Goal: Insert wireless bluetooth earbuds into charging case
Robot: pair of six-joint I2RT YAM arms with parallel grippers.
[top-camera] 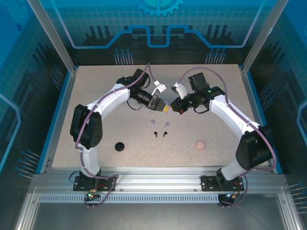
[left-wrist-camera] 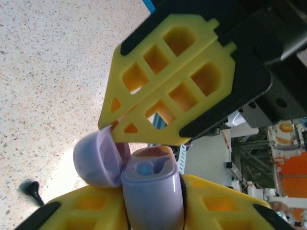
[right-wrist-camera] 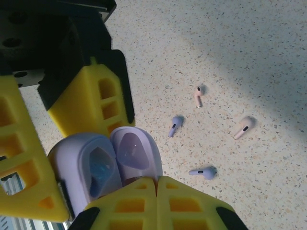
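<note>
**A:** Where was the case?
**B:** The lavender case (left-wrist-camera: 153, 191) was off the table (top-camera: 96, 86), clamped between the yellow fingers of the left gripper (left-wrist-camera: 153, 213), bottom centre of the left wrist view. Its lid (left-wrist-camera: 98, 155) was open, swung to the left.
**A:** Right side?
**B:** The right gripper (right-wrist-camera: 157, 189) had its fingers pressed together, tips at the lid's rim. Couldn't tell if the rim was actually pinched between them. In the top view both grippers met near mid-frame.
**A:** Earbuds?
**B:** The ones I could see lay loose on the table. Right wrist view: two lavender earbuds (right-wrist-camera: 175, 125), one at centre and one lower right of centre. Two pink earbuds (right-wrist-camera: 243, 127) were right and upper right of centre. All apart from each other and from the case. One black earbud (left-wrist-camera: 32, 189) was at the lower left of the left wrist view.
**A:** Anything inside the case?
**B:** Something bluish in the well. Couldn't tell what.
**A:** Other cases?
**B:** In the top view, the black case (top-camera: 119, 146) sat lower left of centre and the pink case (top-camera: 200, 144) lower right. Both were on the table, well apart from the grippers.
</note>
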